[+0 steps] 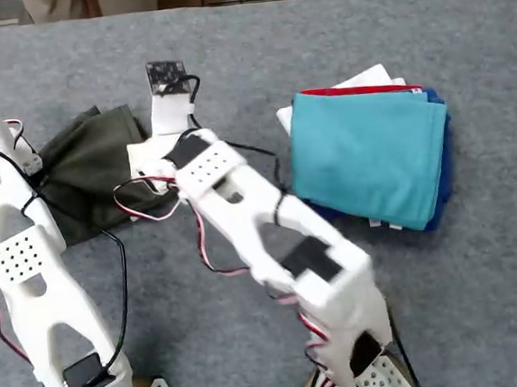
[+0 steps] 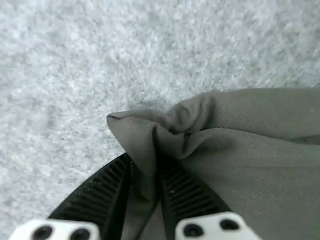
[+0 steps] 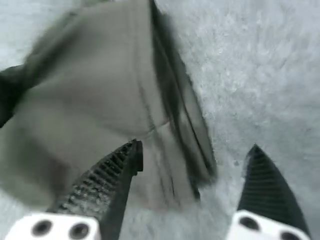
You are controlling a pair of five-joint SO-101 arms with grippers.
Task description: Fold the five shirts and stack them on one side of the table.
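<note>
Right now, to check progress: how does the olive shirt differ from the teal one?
The olive shirt lies rumpled, its edge pinched in the left gripper; the teal shirt is folded flat atop the stack, untouched. Olive is dark, teal bright. Both are on the same grey table.

High view: you looked down over the table from well above.
Left wrist view: you sat close over the olive shirt.
Right wrist view: you were equally close, on that same shirt.
</note>
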